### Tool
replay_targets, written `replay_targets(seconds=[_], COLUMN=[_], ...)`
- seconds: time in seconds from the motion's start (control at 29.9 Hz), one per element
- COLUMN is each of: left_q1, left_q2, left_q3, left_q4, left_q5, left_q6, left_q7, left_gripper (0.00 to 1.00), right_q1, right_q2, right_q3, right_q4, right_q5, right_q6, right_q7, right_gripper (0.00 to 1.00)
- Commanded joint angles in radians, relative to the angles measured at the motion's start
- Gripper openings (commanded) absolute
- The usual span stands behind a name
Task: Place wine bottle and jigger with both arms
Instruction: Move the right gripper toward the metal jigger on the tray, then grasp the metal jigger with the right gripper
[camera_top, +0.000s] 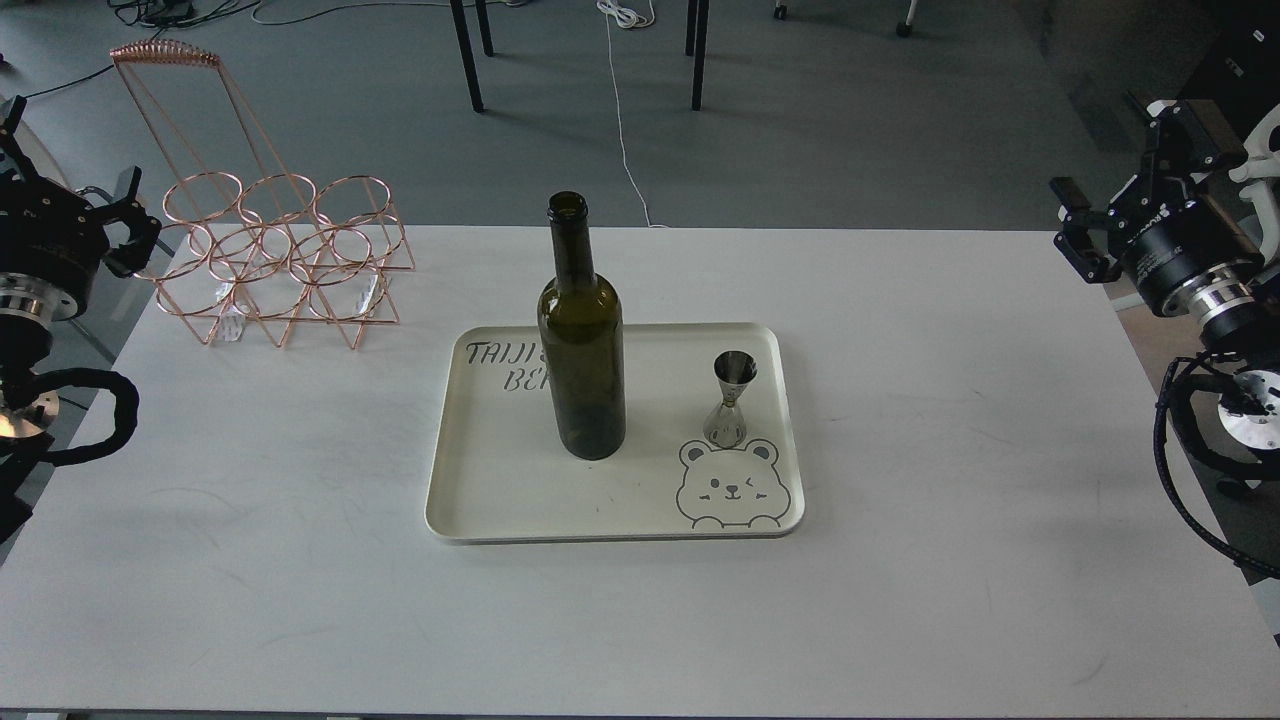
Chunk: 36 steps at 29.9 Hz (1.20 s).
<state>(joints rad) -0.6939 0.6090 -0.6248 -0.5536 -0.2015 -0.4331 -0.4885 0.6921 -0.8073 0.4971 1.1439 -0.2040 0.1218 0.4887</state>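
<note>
A dark green wine bottle (582, 360) stands upright on the left half of a cream tray (500, 500) at the table's middle. A small steel jigger (732, 400) stands upright on the tray's right side, just above a printed bear. My left gripper (78, 195) is open and empty at the table's far left edge, beside the copper rack. My right gripper (1122, 185) is open and empty above the table's far right corner. Both are well away from the tray.
A copper wire bottle rack (280, 262) with a tall handle stands at the table's back left. The white table (960, 480) surrounds the tray. Black cables hang from both arms at the table's sides. Chair legs and cords lie on the floor behind.
</note>
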Motion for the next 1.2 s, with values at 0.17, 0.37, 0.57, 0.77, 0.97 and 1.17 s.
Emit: replay_targets(seconds=[0.17,0.37,0.57,0.77,0.97,1.17], left_q1=[0.001,0.002,0.005,0.004,0.005,0.007], left_q2=[-0.014,-0.015,-0.015,-0.028,-0.029,-0.025], left_q3=[0.002,-0.001,0.000,0.000,0.000,0.000], left_q4=[0.001,0.001,0.001,0.001,0.001,0.001], left_q5=[-0.001,-0.002,-0.001,0.001,0.001,0.001], left_q6=[-0.004,-0.006,-0.006,-0.004,-0.004,-0.006], left_q7=[0.000,0.000,0.000,0.000,0.000,0.000], left_gripper=[0.99,0.99,0.99,0.99,0.99,0.99], right_q1=[-0.005,0.000,0.003,0.035,0.130,0.184], right_q2=[-0.164,-0.191,-0.165,0.020,0.177,0.359], right_q3=[-0.124,-0.268,-0.386,-0.446,-0.586,-0.661], right_q4=[0.244,0.333,0.283,0.119,-0.028,-0.226], right_q5=[-0.332,-0.782,-1.095,-1.199,-1.278,-1.289], right_q6=[-0.093,-0.261,-0.355,-0.416,-0.496,-0.577], right_q7=[0.000,0.000,0.000,0.000,0.000,0.000], right_gripper=[0.99,0.99,0.99,0.99,0.99,0.98])
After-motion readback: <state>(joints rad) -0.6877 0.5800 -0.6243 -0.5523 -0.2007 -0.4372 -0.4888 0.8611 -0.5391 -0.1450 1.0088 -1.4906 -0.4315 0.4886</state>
